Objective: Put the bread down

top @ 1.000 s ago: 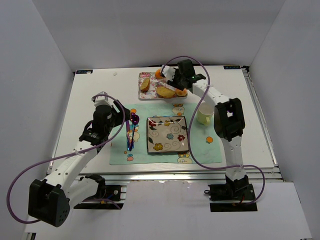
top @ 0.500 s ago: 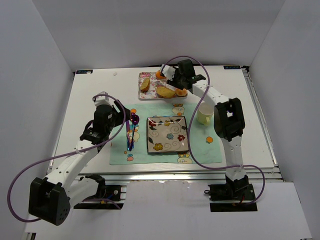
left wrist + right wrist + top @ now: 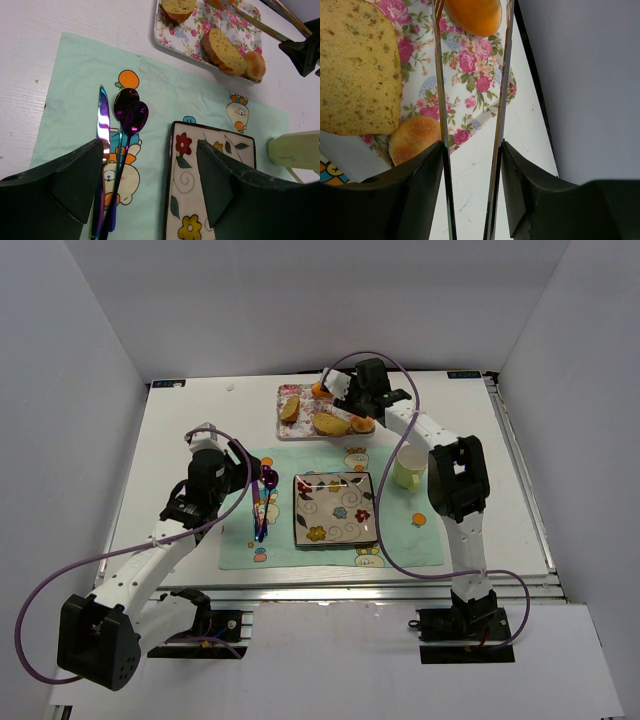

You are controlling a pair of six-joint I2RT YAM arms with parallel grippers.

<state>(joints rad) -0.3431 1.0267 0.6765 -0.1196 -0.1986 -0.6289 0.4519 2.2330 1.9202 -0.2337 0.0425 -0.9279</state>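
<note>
tan-brown bread (image 3: pixel 224 45) on pink-floral tray (image 3: pixel 186 42); mint placemat (image 3: pixel 75 90); iridescent purple spoon (image 3: pixel 131 120).

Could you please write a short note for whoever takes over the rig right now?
Left claw: open, holding nothing, above the mat.
Right claw: part open, holding tongs, over the tray.
Bread: lying on the tray beside the tongs' arms, not gripped.
Done: tongs in hand.
Left: grip the bread and place it, probably on the plate, which is bare.
</note>
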